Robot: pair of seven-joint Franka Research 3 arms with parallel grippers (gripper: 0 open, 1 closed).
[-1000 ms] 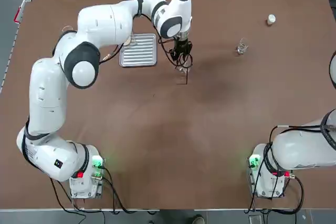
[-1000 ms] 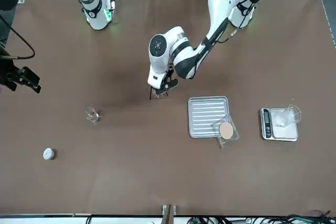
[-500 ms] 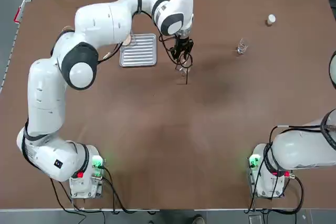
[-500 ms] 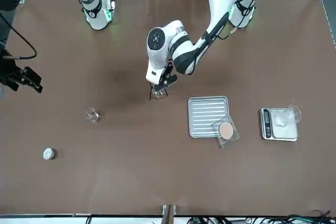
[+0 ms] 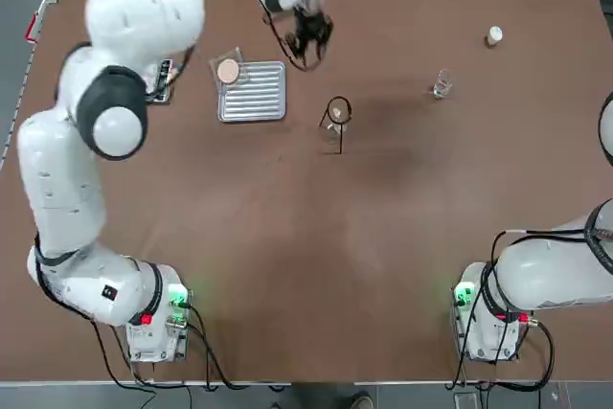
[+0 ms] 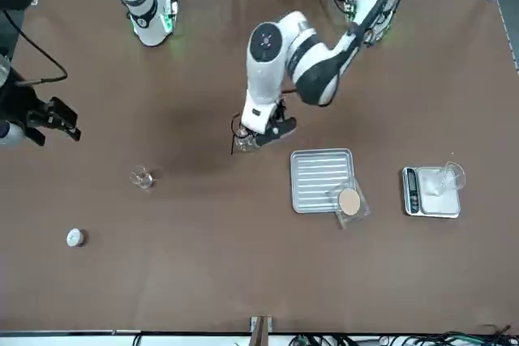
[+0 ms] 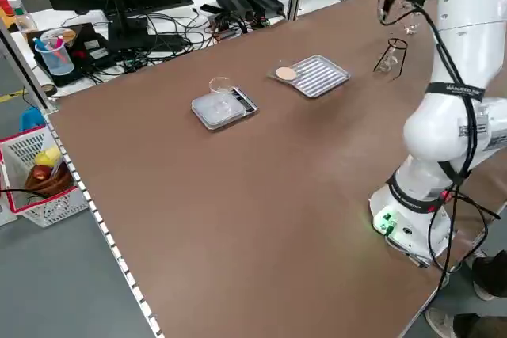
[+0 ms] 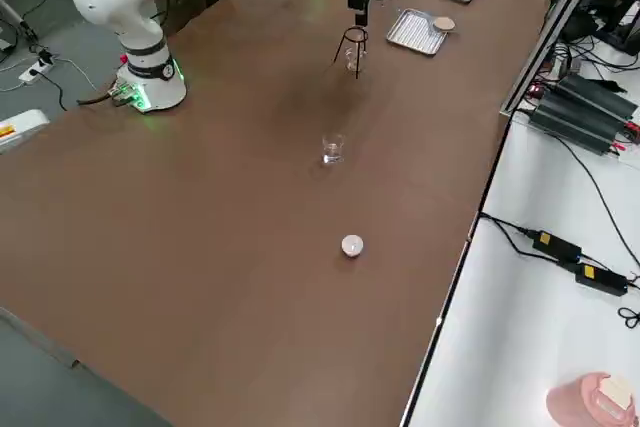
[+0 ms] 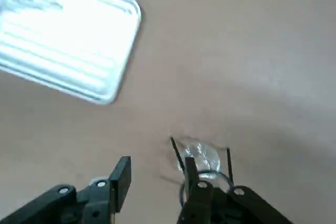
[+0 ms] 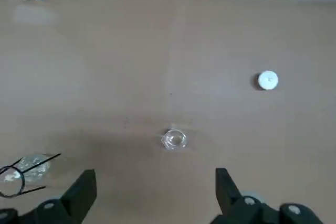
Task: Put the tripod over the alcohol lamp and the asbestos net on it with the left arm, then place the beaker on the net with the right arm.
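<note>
The black wire tripod (image 5: 332, 127) stands mid-table over the small glass alcohol lamp (image 5: 337, 113), whose whitish top shows inside the ring. My left gripper (image 5: 308, 37) hangs raised beyond the tripod, open and empty; in the left wrist view its fingers (image 9: 122, 174) stand apart above the tripod (image 9: 202, 156). The asbestos net (image 5: 228, 71), grey mesh with a peach disc, lies on the far left corner of the ribbed tray (image 5: 254, 93). The clear beaker (image 5: 442, 85) stands to the right. My right gripper (image 10: 153, 187) is open, at the table's right edge, with the beaker (image 10: 173, 139) in front of it.
A small white bottle (image 5: 494, 35) stands at the far right beyond the beaker. A digital scale (image 6: 430, 192) carrying a clear cup sits left of the tray. Cables and equipment lie beyond the table's far edge.
My left gripper has let go of the tripod, risen and drawn back toward the far edge. The tripod now stands free over the lamp. The right arm has barely moved.
</note>
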